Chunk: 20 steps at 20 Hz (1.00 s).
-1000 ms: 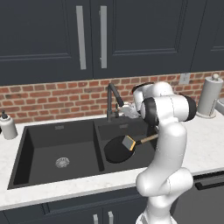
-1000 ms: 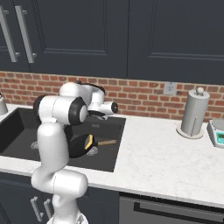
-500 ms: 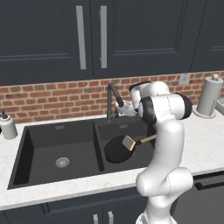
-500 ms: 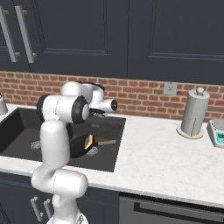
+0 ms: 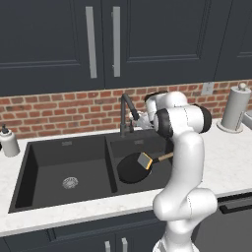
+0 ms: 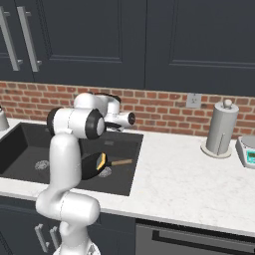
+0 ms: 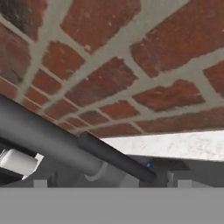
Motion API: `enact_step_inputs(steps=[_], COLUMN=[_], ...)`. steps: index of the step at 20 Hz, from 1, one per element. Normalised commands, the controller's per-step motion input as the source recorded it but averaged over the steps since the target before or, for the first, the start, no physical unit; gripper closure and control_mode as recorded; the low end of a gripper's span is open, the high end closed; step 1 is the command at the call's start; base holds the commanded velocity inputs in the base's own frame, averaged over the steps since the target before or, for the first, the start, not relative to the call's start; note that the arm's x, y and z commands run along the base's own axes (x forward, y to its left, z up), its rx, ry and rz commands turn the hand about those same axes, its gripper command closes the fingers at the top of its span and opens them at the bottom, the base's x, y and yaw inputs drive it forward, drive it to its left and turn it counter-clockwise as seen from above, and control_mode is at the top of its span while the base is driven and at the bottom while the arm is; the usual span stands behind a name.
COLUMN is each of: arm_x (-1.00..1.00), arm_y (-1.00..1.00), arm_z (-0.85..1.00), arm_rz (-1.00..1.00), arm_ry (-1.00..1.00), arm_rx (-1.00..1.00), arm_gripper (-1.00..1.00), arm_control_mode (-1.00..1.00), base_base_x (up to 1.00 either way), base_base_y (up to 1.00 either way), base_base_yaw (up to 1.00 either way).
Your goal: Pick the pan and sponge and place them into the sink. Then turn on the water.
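The black pan [image 5: 129,170] lies in the right basin of the black sink [image 5: 66,147], its brown handle [image 5: 165,157] resting toward the right rim. The yellow sponge [image 5: 144,160] sits on the pan, grey face up. From the right base view the pan [image 6: 91,167] and sponge [image 6: 101,161] show beside the arm. My gripper [image 5: 137,118] is at the dark gooseneck faucet [image 5: 126,109], above the right basin. In the hand view the faucet's dark lever [image 7: 118,159] runs between my wide-set fingertips [image 7: 43,181], and the gripper [image 7: 111,180] is open. No blue stream shows.
A brick backsplash [image 5: 54,110] runs behind the sink under dark cabinets. A soap bottle [image 5: 8,141] stands left of the sink. A paper towel holder [image 6: 219,128] and a scale [image 6: 248,151] stand on the white counter [image 6: 184,179] at the right.
The hand has edged a little left, closer to the faucet. Pan and sponge lie as before.
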Motion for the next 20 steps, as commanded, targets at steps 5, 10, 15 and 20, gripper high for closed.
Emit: enact_step_inputs(steps=[5,10,15,20], arm_x=[0.11,0.07,0.1,0.23], arm_y=[0.0,0.0,0.0,0.0], arm_z=[-0.19,-0.33,-0.19,-0.04], arm_rz=[0.0,0.0,0.0,0.0], arm_ry=[0.0,0.0,0.0,0.0], arm_rx=[0.01,0.01,0.03,0.04], arm_gripper=[-1.0,-1.0,-1.0,-1.0], arm_control_mode=[-1.0,-1.0,-1.0,-1.0], base_base_x=[0.0,0.0,0.0,0.0], base_base_y=[0.0,0.0,0.0,0.0], base_base_yaw=[0.0,0.0,0.0,0.0])
